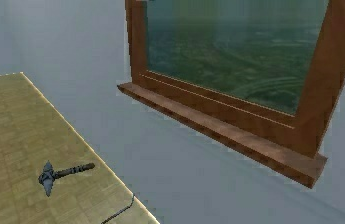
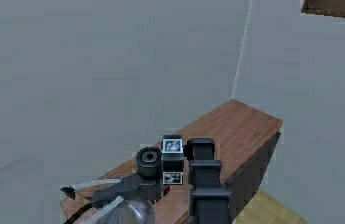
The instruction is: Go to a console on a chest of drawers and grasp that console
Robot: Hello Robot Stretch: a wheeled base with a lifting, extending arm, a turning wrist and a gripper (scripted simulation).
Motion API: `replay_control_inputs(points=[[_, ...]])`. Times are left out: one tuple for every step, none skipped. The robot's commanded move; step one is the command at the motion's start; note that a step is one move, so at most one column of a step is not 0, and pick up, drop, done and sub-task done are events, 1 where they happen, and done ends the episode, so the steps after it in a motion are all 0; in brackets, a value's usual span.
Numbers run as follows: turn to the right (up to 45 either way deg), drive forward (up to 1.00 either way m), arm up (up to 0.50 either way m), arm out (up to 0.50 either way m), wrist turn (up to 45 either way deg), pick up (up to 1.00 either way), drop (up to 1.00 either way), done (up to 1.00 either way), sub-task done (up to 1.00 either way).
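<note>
Arm side view: grasping is judged in hand. The dark two-finger gripper (image 2: 88, 194) is seen by a grey rounded blob (image 2: 136, 212) (possibly the console) on the brown wooden chest of drawers (image 2: 242, 125). Whether anything is held cannot be told, and fine alignment is called for next.

window frame (image 1: 325, 70): red-brown | floor (image 1: 20, 140): tan planks | chest (image 2: 242, 128): brown woodgrain

We log soft, even light, medium bright, in both views. Window (image 1: 235, 50) glass dark, murky green, dimmer than wall (image 1: 180, 170) below window. Floor (image 1: 30, 120) left of window mid-toned, evenly lit. Window frame uprights lean toward picture's sides, lens effect only. Arm side view: we log mild sheen on wooden chest top (image 2: 235, 130), dull flat grey backdrop (image 2: 80, 80).
</note>
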Motion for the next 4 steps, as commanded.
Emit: replay_control_inputs(points=[[0.0,0.00,0.00,0.00,45.0,0.00,0.00,0.00,0.00],[0.0,0.00,0.00,0.00,27.0,0.00,0.00,0.00,0.00],[0.0,0.00,-0.30,0.00,0.0,0.00,0.00,0.00,0.00],[0.0,0.00,0.00,0.00,0.0,1.00,0.00,0.00,0.00]])
